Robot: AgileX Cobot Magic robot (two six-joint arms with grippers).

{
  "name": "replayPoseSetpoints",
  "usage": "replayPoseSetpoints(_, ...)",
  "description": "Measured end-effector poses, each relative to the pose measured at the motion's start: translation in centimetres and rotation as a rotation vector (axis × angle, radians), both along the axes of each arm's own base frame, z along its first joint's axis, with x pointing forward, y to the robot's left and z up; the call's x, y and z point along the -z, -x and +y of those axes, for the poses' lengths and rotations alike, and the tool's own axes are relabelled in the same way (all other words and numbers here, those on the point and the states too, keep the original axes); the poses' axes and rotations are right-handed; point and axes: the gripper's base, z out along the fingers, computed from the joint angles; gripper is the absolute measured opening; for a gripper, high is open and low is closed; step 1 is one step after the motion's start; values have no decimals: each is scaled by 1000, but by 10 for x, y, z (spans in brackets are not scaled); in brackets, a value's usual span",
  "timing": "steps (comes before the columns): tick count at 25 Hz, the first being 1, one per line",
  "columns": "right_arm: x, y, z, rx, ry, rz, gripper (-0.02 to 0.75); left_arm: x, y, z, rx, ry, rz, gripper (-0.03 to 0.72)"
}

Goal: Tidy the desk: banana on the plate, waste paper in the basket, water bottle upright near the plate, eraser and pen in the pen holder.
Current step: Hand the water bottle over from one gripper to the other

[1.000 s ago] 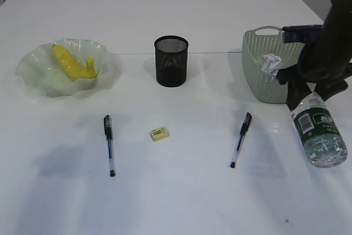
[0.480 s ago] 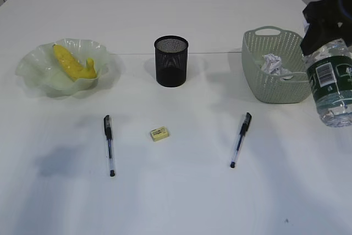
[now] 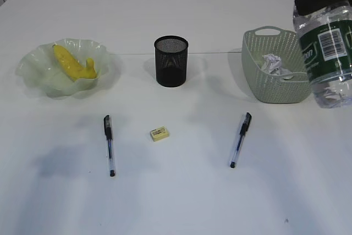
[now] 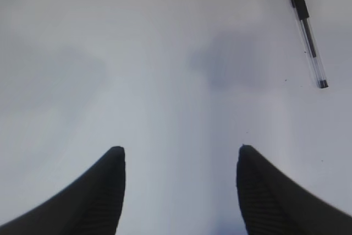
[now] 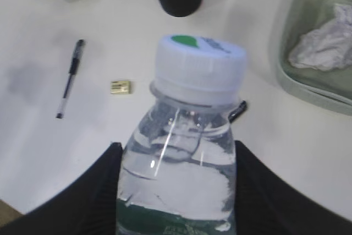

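Bottle [image 3: 326,48] held aloft upper right, gripped by right jaws; left jaws open, empty. Best carried level toward plate [image 3: 33,75], then stood upright.

Water bottle [image 3: 328,48] cut by right edge; cap visible in right wrist view.

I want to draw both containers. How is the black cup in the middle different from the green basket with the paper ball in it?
The black cup is tall, round and dark wire mesh; the green basket is wider, lower and pale with small holes. The basket has a handle loop on its rim; the cup has none. The basket holds a crumpled paper ball; nothing shows sticking out of the cup. Both stand upright on the white table with open tops.
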Motion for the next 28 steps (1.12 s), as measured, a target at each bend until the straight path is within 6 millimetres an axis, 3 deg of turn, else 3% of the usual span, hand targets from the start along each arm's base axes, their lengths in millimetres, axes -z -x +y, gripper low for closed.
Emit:
replayPoseSetpoints(9, 24, 24, 26, -315, -216, -58, 401, 0, 0, 0, 1, 0, 0, 443)
replayPoseSetpoints(20, -3, 30, 45, -593, -450, -387, 401, 0, 0, 0, 1, 0, 0, 443)
replayPoseSetpoints(25, -6, 30, 50, -643, -478, -455, 401, 0, 0, 0, 1, 0, 0, 443)
replayPoseSetpoints(28, -4, 33, 63, -731, -454, -500, 400, 0, 0, 0, 1, 0, -1, 443)
